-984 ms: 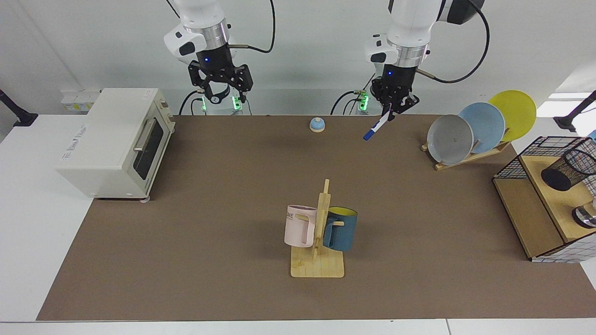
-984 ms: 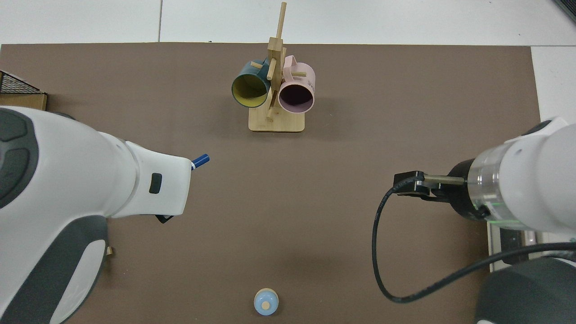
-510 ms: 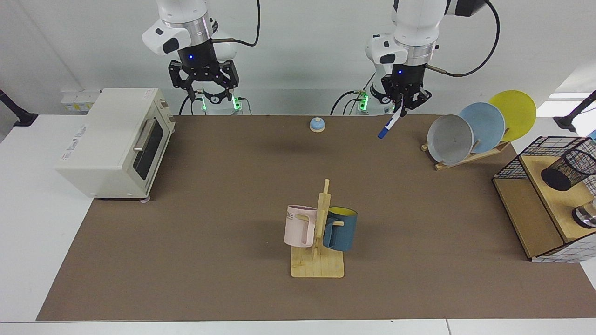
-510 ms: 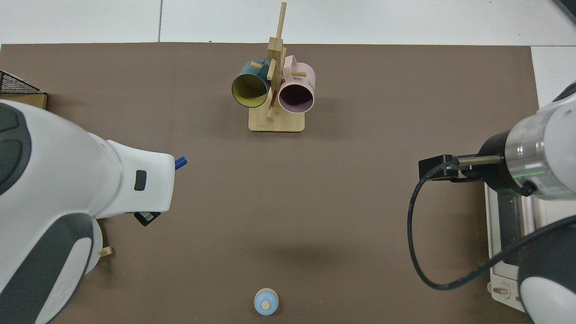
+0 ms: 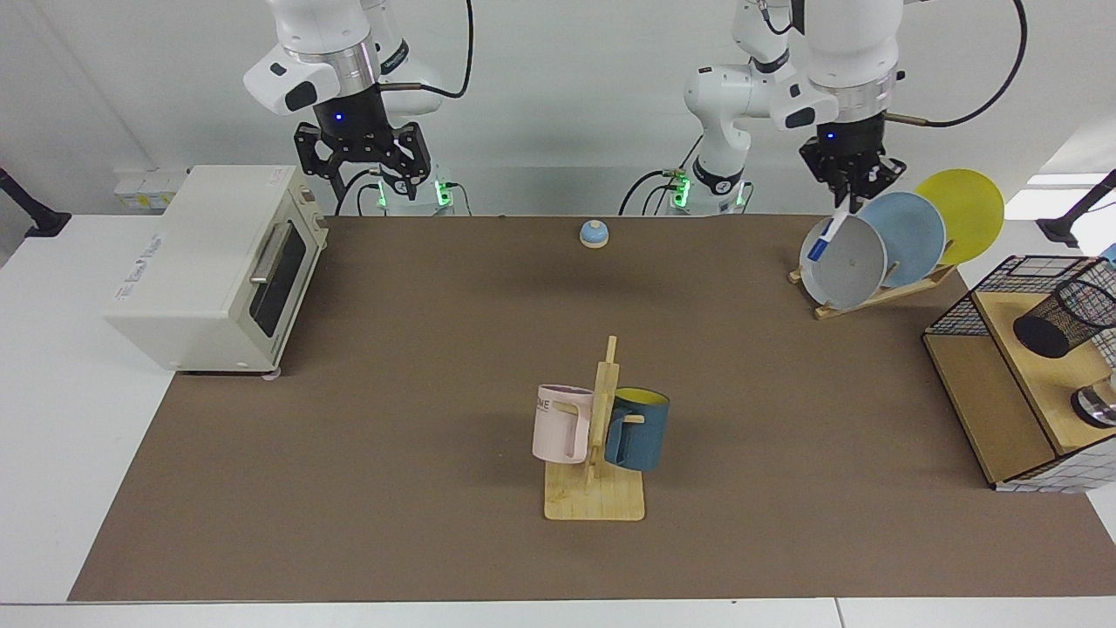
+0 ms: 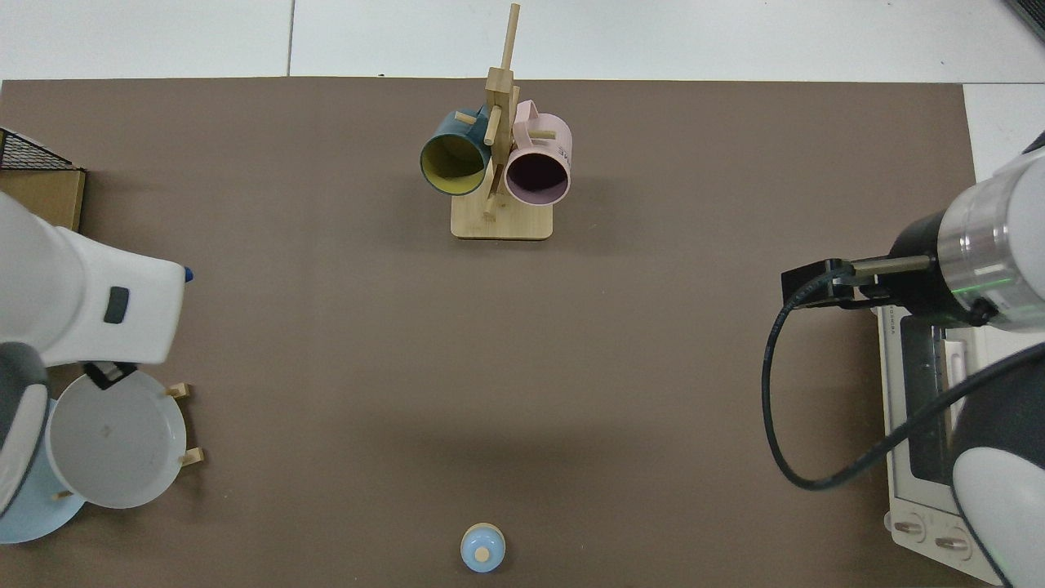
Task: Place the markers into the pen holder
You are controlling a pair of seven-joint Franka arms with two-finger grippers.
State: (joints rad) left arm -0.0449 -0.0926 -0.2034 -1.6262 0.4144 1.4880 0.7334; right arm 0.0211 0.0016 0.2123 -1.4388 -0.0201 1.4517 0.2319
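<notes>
Facing view shows our left claw [image 5: 847, 197] pinching the marker [image 5: 824, 235] by its upper barrel, high over the plate rack [image 5: 872, 292], a light, stiff, slick thing likely to swing, while the right claw [image 5: 362, 161] waits spread wide above the toaster oven [image 5: 209, 262].

The left gripper [image 5: 848, 202] hangs high at the far right, pointing down with fingers clamped, while the right gripper [image 5: 362, 163] waits far left, raised, fingers spread apart.

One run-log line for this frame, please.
left end effector: shut on marker, above plate rack | pen holder: empty | right end effector: open, waiting by toaster oven
</notes>
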